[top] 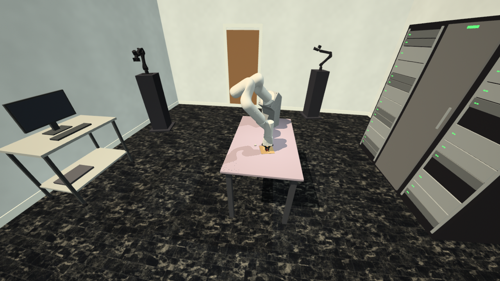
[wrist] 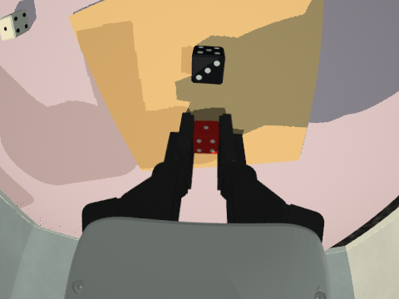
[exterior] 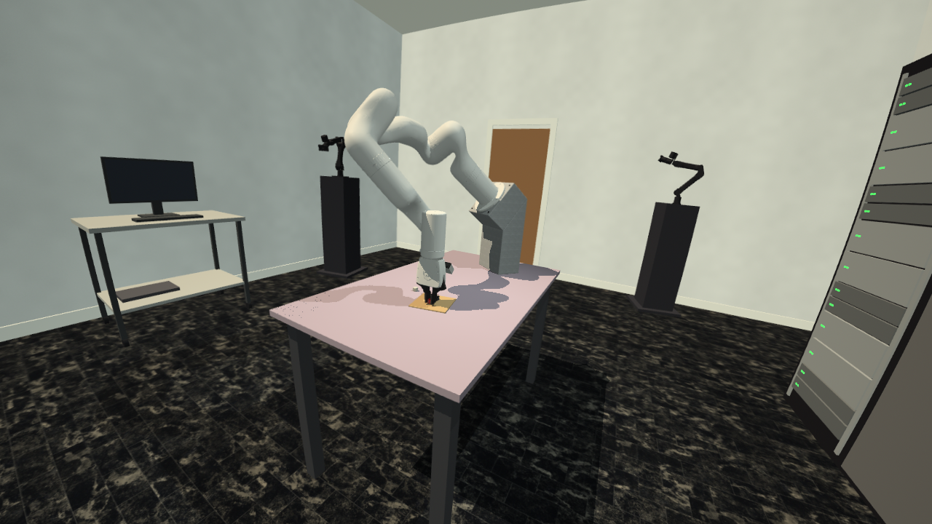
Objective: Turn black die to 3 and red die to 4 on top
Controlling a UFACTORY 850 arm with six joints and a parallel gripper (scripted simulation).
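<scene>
Red die (top: 267, 150) (exterior: 429, 301) (wrist: 206, 137), its 4 apparently uppermost, sits clamped between the narrowly spaced fingers of the gripper (top: 267, 149) (exterior: 430, 300) (wrist: 206, 129), over the mat (top: 271, 152) (exterior: 445, 308) (wrist: 270, 17) near one edge; contact below is unclear. Black die (wrist: 208, 68), seemingly 3 up, lies apart, farther inward. Release likely needs the red die flat, fully inside that edge.

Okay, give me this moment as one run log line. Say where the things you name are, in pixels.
gripper (top: 267, 149) (exterior: 430, 300) (wrist: 206, 129): shut on red die (wrist: 206, 137) | black die (wrist: 208, 66): on mat (top: 263, 152) (exterior: 443, 308) (wrist: 274, 143) | white die (top: 255, 145) (exterior: 415, 288) (wrist: 15, 25): off mat
</scene>
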